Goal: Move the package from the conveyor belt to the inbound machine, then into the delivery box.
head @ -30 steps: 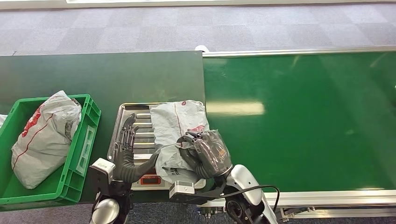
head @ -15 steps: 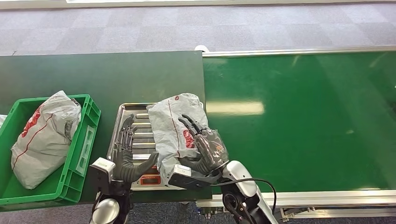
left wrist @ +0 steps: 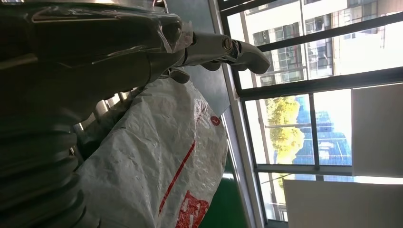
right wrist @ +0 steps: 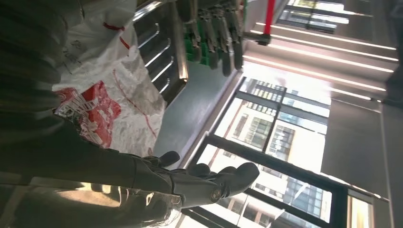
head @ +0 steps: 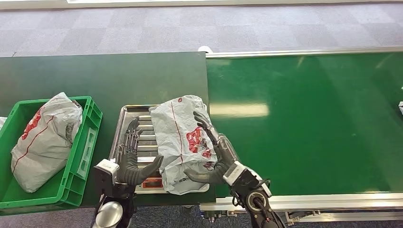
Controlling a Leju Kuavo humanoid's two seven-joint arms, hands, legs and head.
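Note:
The grey-white package (head: 183, 137) with red print lies across the roller tray of the inbound machine (head: 124, 114), its right edge reaching the conveyor belt (head: 309, 123). My right hand (head: 216, 147) lies flat along the package's right side with fingers stretched and thumb at its near end. My left hand (head: 130, 152) hovers over the rollers at the package's left, fingers straight, thumb touching the bag. In the left wrist view the package (left wrist: 157, 156) sits just past my left hand (left wrist: 95, 61). The right wrist view shows the package (right wrist: 104, 95) beside my right hand (right wrist: 157, 175).
The green delivery box (head: 90, 137) stands left of the machine and holds another grey-white bag (head: 45, 137). A white object (head: 400, 107) peeks in at the belt's far right edge. Grey carpet lies beyond the tables.
My right hand has let go of the bunched bag and stretched its fingers along its side. The package has spread flat over the tray. My left hand has barely moved.

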